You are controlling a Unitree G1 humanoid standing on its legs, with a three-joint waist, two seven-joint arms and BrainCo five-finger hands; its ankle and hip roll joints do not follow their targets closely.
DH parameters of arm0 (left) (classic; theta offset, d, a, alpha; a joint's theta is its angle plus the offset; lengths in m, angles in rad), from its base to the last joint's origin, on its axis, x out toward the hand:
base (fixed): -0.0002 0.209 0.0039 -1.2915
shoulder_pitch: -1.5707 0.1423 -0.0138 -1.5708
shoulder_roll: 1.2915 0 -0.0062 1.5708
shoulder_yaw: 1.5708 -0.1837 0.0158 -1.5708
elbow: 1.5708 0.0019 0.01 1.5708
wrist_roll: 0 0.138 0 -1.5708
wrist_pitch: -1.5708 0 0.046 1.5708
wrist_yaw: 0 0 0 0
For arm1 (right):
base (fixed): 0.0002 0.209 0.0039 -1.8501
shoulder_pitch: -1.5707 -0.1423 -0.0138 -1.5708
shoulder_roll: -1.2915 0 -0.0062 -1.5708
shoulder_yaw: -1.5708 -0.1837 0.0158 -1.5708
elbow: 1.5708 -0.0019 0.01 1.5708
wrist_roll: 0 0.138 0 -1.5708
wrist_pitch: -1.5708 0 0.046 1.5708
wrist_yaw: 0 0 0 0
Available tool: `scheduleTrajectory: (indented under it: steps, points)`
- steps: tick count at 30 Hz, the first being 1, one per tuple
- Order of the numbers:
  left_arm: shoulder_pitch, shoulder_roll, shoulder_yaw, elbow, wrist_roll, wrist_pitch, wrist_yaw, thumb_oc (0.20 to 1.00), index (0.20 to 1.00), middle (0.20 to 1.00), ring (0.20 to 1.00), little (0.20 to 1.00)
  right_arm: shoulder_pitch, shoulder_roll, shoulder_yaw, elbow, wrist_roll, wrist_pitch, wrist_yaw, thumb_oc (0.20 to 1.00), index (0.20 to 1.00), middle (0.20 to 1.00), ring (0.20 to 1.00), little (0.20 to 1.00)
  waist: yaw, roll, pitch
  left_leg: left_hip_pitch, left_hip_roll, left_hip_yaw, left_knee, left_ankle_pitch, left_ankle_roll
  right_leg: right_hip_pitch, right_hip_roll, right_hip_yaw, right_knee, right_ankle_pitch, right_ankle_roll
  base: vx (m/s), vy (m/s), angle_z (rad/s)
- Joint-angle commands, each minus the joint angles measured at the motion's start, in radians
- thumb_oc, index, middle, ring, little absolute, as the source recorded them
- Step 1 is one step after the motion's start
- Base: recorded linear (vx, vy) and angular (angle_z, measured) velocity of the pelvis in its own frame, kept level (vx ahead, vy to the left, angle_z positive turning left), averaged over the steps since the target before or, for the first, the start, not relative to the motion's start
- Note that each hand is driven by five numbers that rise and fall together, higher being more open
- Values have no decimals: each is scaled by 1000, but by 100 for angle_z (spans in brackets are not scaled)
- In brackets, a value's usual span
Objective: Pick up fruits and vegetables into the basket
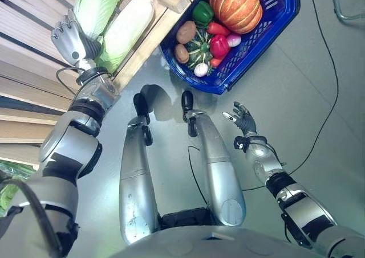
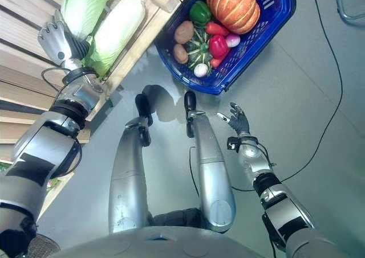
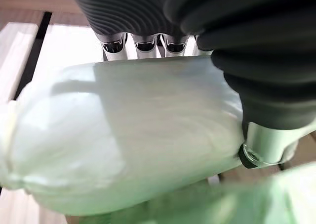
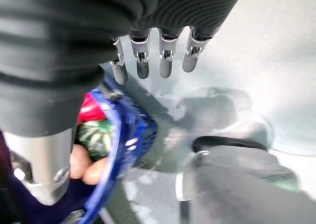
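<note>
From my head cameras, the blue basket (image 1: 268, 39) sits on the smooth grey floor (image 1: 319, 127), already holding a pumpkin (image 1: 236, 6), a green pepper (image 1: 202, 12), red peppers (image 1: 219, 44), potatoes (image 1: 185, 32) and a striped squash (image 1: 199, 47). Just beside the basket runs a slatted wooden shelf (image 1: 34, 36), where two pale cabbages (image 1: 128, 27) lie side by side. My left hand (image 1: 69, 40) rests on the one farther from the basket. My right hand (image 1: 244, 119) hangs over the floor near the basket, fingers loose and holding nothing.

My left wrist camera shows my fingers (image 3: 140, 46) reaching across the top of a pale cabbage (image 3: 128, 135), thumb pressed at its side, wooden slats beyond.

My right wrist camera shows relaxed fingers (image 4: 165, 56) above grey floor, the basket's blue rim (image 4: 123, 135) just beside them.
</note>
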Motion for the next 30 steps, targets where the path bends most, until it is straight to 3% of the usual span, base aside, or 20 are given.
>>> scheduleTrajectory:
  steps: [1, 8, 13, 17, 23, 30]
  points:
    - [55, 63, 91, -90, 87, -82, 132, 200, 200, 200, 200, 200, 115, 6, -46, -149, -2, -72, -32, 1000, 1000, 1000, 1000, 1000, 28, 16, -51, 60, -53, 78, -45, -39, 24, 110, 38, -2, -140, 66, 85, 29, -33, 3]
    - [279, 47, 206, -356, 191, -199, 177, 200, 200, 200, 200, 200, 158, 27, -82, -306, -50, -100, -55, 1000, 1000, 1000, 1000, 1000, 71, 45, -51, 199, -72, 48, -110, -31, 16, 267, 23, -13, -219, 64, 85, 51, -22, 8]
    - [531, 43, 280, -575, 205, -293, 137, 200, 200, 200, 200, 200, 199, 35, -121, -434, -86, -97, -13, 1000, 1000, 1000, 1000, 1000, 104, 62, -51, 357, -79, 15, -207, -6, 17, 441, 22, -21, -329, 68, 77, 114, 6, 8]
    - [645, 28, 289, -700, 207, -358, 38, 200, 200, 200, 200, 200, 228, 29, -139, -528, -76, -105, 50, 1000, 1000, 1000, 1000, 1000, 117, 65, -54, 478, -85, -16, -298, 21, 20, 568, 28, -18, -428, 83, 73, 116, 15, 12]
    - [742, 1, 242, -826, 177, -454, -168, 200, 200, 200, 200, 200, 216, 32, -157, -617, -12, -121, 140, 1000, 1000, 1000, 1000, 1000, 137, 71, -140, 620, -85, -45, -455, 62, 16, 719, 26, -34, -565, 111, 76, 134, 16, 6]
    - [789, -39, 142, -907, 87, -538, -393, 200, 200, 200, 200, 200, 204, 67, -145, -711, 196, -68, 253, 1000, 1000, 1000, 1000, 1000, 155, 73, -252, 762, -84, -66, -593, 83, 25, 852, 14, -53, -674, 143, 88, 130, 24, 7]
